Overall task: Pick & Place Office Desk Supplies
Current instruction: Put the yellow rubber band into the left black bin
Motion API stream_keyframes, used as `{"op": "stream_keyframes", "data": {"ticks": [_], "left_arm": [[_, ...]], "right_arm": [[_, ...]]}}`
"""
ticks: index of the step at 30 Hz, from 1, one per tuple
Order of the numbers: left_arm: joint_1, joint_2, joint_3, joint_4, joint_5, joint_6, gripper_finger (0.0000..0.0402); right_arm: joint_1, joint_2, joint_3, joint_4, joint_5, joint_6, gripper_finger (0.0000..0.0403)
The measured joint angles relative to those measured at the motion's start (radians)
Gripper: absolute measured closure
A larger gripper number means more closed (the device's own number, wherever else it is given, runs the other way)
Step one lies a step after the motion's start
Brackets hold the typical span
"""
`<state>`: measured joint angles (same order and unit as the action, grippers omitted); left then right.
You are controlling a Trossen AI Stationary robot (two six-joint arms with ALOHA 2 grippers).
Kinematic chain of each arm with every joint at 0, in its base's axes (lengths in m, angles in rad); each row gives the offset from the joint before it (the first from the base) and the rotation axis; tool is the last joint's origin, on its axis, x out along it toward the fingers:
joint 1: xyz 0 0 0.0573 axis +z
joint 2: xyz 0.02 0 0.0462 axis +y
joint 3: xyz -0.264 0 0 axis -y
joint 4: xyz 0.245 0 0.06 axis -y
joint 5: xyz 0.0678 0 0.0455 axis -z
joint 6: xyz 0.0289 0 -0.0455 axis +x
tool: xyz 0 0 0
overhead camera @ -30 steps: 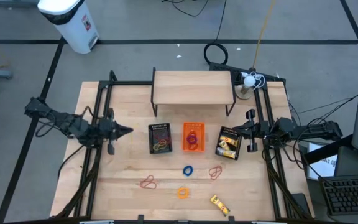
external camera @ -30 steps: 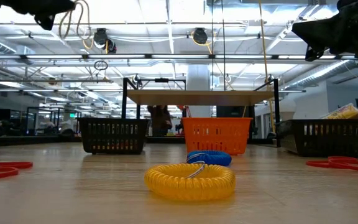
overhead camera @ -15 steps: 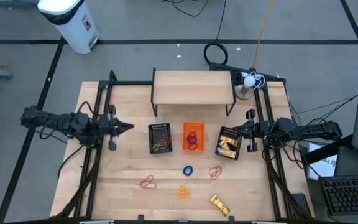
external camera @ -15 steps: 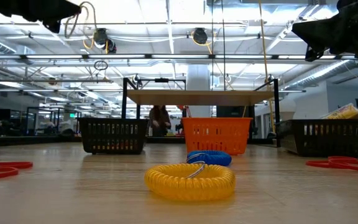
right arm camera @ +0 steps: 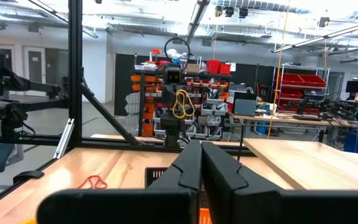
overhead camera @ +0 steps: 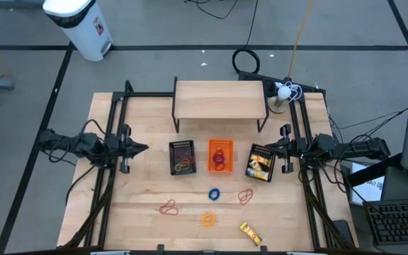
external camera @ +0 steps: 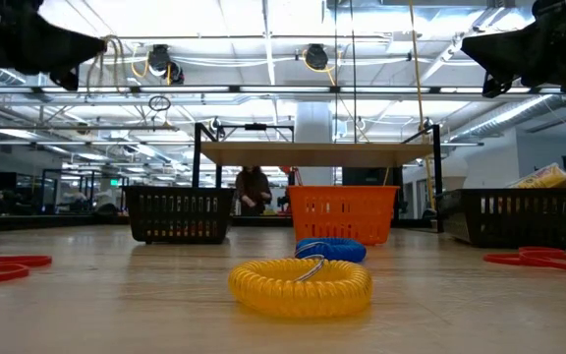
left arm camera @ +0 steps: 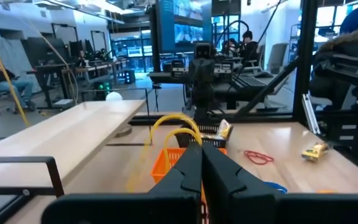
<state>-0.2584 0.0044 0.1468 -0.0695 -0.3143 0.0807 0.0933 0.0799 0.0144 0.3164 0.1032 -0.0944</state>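
Nearest you, a coiled yellow ring (external camera: pixel 300 285) lies on the smooth wooden table (overhead camera: pixel 140 205), a blue ring (external camera: pixel 330 250) just behind it. Farther back stand black mesh trays (overhead camera: pixel 183 157) flanking the orange tray (overhead camera: pixel 220 156). Your left gripper (left arm camera: pixel 199 163) pinches thin yellow rubber bands (left arm camera: pixel 178 132); your right gripper (right arm camera: pixel 199 158) is pressed together.

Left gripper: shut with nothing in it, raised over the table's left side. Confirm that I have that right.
One thing is wrong: it is not empty. The left gripper is shut and raised over the table's left side, but it is shut on a yellowish rubber band, which loops out from its fingertips in the left wrist view.
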Motion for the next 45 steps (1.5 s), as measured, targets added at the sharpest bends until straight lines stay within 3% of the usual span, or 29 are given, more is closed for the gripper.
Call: {"op": "stream_keyframes", "data": {"ticks": [8,16,21,33,38,45], "left_arm": [[0.000,0.001,-0.047,0.005,0.003,0.003,0.0401],[0.003,0.079,-0.012,0.019,-0.053,-0.137,0.0401],[0.003,0.304,0.089,0.020,-0.094,-0.185,0.0401],[0.005,0.982,0.483,-0.076,-0.133,-0.209,0.0401],[0.043,1.151,0.557,-0.186,-0.133,-0.269,0.0401],[0.098,1.298,0.561,-0.192,-0.078,-0.324,0.0401]], "right_arm": [[0.000,0.000,0.000,0.000,0.000,0.000,0.0399],[0.000,0.000,0.000,0.000,0.000,0.000,0.0399],[0.000,0.000,0.000,0.001,0.000,0.004,0.0399],[0.000,0.000,0.000,-0.008,0.000,0.004,0.0399],[0.000,0.000,0.000,-0.016,0.000,0.005,0.0399],[0.000,0.000,0.000,-0.014,0.000,0.004,0.0399]]}}
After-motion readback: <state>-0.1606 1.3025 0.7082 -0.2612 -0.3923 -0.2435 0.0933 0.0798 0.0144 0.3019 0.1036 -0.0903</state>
